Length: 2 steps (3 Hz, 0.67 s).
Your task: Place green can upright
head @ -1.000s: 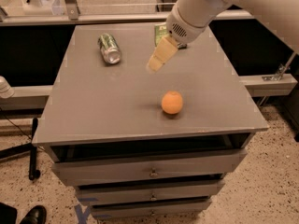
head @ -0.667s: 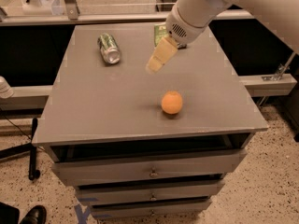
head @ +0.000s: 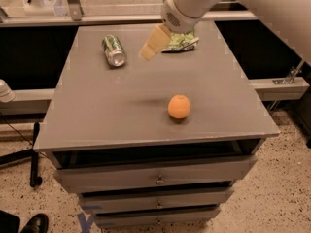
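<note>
The green can [head: 114,50] lies on its side at the back left of the grey table top [head: 121,110], its silver end facing the front. My gripper [head: 151,43] hangs above the table just right of the can, a short gap away from it, and holds nothing that I can see. The white arm [head: 187,4] reaches in from the upper right.
A green-and-white foil snack bag [head: 181,41] lies at the back, right behind the gripper. An orange [head: 179,106] sits front of centre, to the right. The table has drawers [head: 155,178] below its front edge. A metal rail [head: 97,19] runs behind the table.
My gripper has moved left and toward the back, closer to the can, which uncovers more of the snack bag. The can and the orange have not moved.
</note>
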Motion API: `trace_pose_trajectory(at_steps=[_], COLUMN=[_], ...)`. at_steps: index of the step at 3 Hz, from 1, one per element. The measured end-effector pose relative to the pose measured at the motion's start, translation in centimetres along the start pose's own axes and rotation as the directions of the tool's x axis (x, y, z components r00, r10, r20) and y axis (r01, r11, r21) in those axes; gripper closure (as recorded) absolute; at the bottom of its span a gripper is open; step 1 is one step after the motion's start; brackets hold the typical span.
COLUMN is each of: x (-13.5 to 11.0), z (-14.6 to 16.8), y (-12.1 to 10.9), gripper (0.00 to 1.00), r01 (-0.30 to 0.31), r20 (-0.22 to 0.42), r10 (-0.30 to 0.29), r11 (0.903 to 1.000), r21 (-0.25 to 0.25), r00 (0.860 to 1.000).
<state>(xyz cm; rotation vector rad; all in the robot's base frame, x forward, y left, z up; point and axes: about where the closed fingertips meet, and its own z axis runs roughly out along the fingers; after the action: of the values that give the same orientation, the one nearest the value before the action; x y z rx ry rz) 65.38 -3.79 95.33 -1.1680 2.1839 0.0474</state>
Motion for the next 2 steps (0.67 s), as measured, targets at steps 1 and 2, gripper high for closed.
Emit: trace_pose_trajectory(at_steps=[1,2], x=[-5.3,-10.0], z=[3.2,7.3], y=[-2.2,-3.2], gripper=[0.00,0.00], r01=[-0.111,-0.230], r20=[0.066,0.098], r10=[0.110,0.231], r11=[0.9938,0.9728], r21=[0.011,-0.024], r00=[0.992,0.968])
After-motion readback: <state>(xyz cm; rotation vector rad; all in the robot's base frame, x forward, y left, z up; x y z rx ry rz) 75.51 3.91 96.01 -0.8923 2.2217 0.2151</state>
